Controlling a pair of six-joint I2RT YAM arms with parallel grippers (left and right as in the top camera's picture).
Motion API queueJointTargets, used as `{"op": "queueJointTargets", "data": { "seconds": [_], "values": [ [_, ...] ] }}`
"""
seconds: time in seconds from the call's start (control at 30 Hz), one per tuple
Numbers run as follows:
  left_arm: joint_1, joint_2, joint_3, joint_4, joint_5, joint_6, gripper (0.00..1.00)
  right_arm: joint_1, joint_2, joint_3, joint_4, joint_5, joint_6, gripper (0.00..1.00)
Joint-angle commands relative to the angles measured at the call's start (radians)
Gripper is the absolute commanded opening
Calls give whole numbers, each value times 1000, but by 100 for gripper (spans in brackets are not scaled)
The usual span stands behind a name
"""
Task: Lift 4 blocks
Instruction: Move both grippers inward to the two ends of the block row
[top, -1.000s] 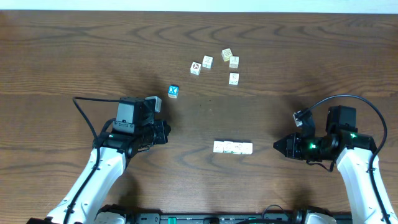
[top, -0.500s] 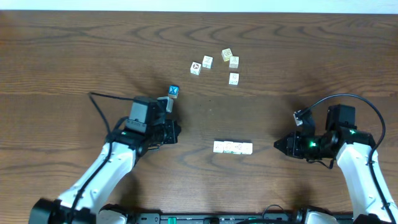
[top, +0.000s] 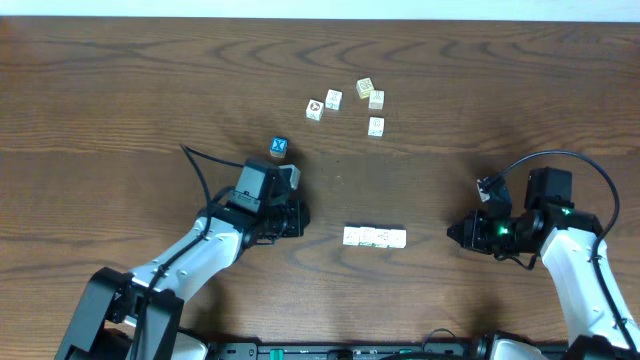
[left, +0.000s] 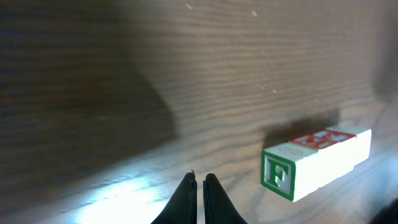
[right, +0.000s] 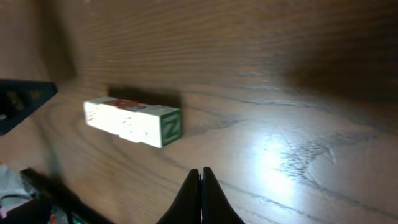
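Abutting endwise, perhaps four blocks (top: 375, 237) lie well apart from loose cubes (top: 376, 99).

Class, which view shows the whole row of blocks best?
The overhead view: the row of blocks lies whole, seen from above. The left wrist view shows it foreshortened, its green F end nearest; the right wrist view shows it slanting away from its other green-lettered end.

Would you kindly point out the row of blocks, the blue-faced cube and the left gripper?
row of blocks (top: 374, 237): overhead, top, mid-row.
blue-faced cube (top: 279, 148): overhead, blue top face.
left gripper (left: 199, 182): left wrist, between fingertips.
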Motion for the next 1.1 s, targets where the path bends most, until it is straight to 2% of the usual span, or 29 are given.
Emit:
{"op": "queueJointTargets", "data": {
  "seconds": [0.0,0.37,0.53,0.7,1.07],
  "values": [
    [-45,7,-2,6,13,-18,7,-5,48,-20,23,82,43,1],
    [-76,7,-2,13,-14,-51,7,39,204,-21,102,103,59,1],
    [-76,7,-2,20,-14,-53,7,120,262,-21,132,76,30,1],
    [-76,7,-2,29,-18,-49,7,211,266,-21,195,73,49,1],
    [-76,7,-2,35,-17,-53,8,304,267,-21,240,93,48,1]
  ]
}}
